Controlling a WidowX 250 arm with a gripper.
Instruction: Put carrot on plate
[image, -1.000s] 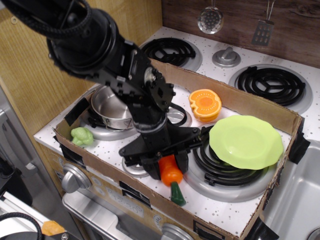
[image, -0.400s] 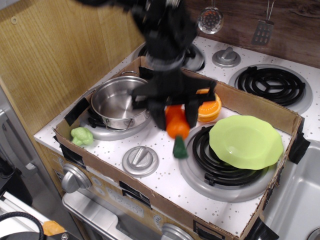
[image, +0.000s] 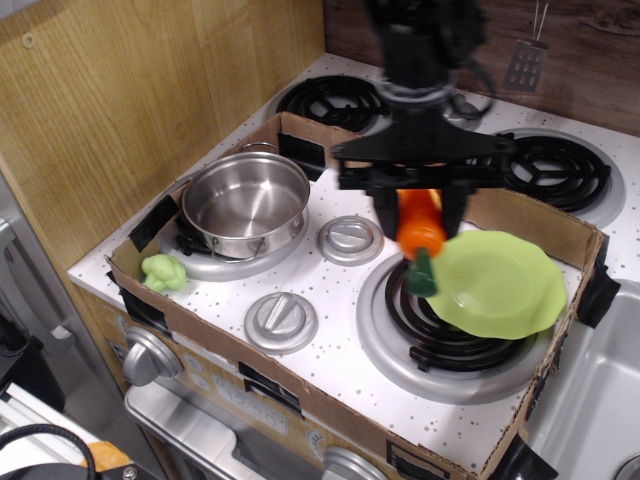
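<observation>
My gripper (image: 418, 212) is shut on the carrot (image: 421, 236), a glossy orange toy that hangs with its dark green stub pointing down. It is held in the air just over the left rim of the lime-green plate (image: 498, 285). The plate rests tilted on the front right burner (image: 440, 335). The carrot's upper part is hidden between my fingers.
A steel pot (image: 246, 205) stands on the front left burner. A small light green toy vegetable (image: 164, 272) lies at the box's left corner. A cardboard wall (image: 520, 215) rings the stove top. The round orange fruit toy is hidden behind my gripper.
My gripper has lifted the carrot from the stove front and carried it up and to the right, from beside the pot to the plate's left edge.
</observation>
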